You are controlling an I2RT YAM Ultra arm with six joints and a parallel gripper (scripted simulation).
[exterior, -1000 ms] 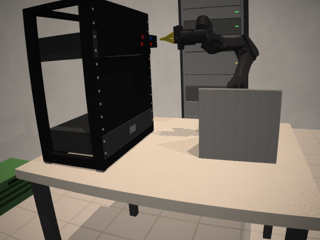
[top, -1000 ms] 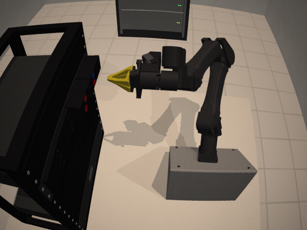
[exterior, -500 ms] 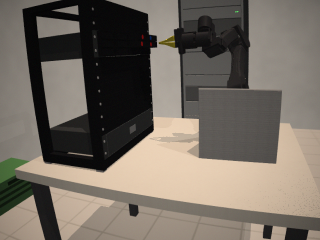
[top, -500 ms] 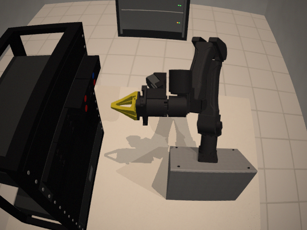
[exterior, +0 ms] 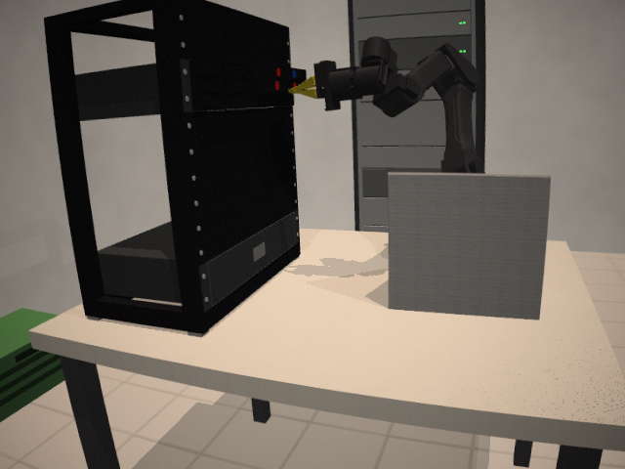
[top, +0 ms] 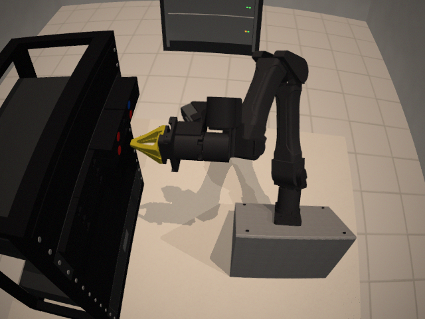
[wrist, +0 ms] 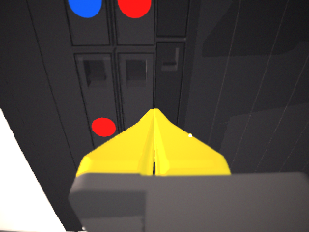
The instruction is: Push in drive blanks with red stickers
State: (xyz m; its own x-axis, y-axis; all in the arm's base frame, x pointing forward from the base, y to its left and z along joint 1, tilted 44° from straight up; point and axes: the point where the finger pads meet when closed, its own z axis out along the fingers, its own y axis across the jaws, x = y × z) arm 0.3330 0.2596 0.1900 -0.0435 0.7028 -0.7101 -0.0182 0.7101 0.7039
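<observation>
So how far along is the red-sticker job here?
Nothing looks latched yet. The fingers are shut, empty, with the tip at the face of a lower drive blank. Three red stickers show, e.g.; the blue-stickered one stays untouched.

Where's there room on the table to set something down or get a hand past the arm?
Bare patches: the table's near strip in front of the grey pedestal, and the stretch between the rack and pedestal. Crowded: up at the drive blanks, where the shut gripper sits at the rack's face.
</observation>
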